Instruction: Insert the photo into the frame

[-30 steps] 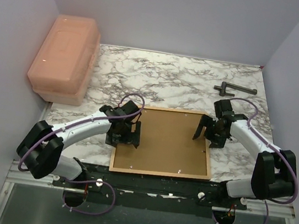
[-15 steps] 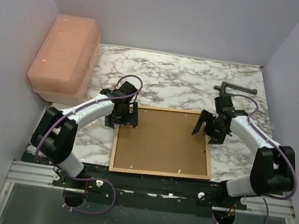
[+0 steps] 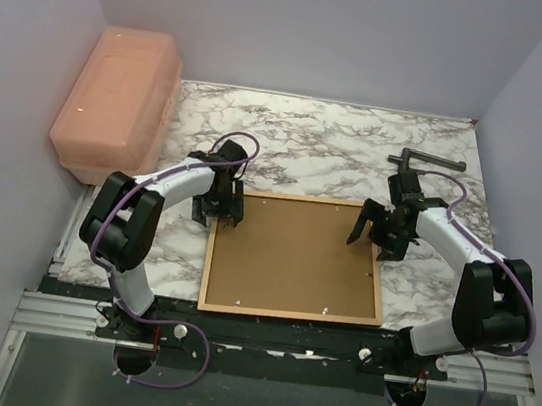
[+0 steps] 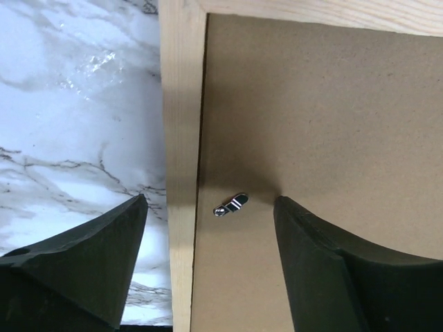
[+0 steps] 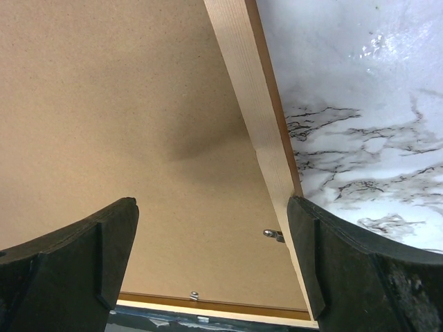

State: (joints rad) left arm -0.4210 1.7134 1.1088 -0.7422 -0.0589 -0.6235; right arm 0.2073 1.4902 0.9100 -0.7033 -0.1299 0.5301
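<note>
**Working the turn clips on the back of the frame**

Top external view: frame (image 3: 286,313) flat at 6 o'clock on the marble table (image 3: 310,138), back upward, filled by the brown backing board (image 3: 294,257). No sign of the photo here or at either wrist; cannot tell whether under the board. Left gripper (image 3: 219,211) at the frame's 11 o'clock corner, right gripper (image 3: 373,233) at its 1 o'clock corner. Pink lidded box (image 3: 118,106) at 10 o'clock, dark tool (image 3: 426,162) at 2 o'clock, both well apart.

Left wrist view: fingers (image 4: 83,256) spread, pinching nothing, straddling the left rail (image 4: 181,138), with a small metal turn clip (image 4: 230,204) between them. Probably the clip step: lower gently, nudge the clip with one fingertip, avoid dragging the frame.

Right wrist view: fingers spread and empty over the right rail (image 5: 256,117), another clip (image 5: 272,235) at 5 o'clock. Steady this rail meanwhile.
</note>
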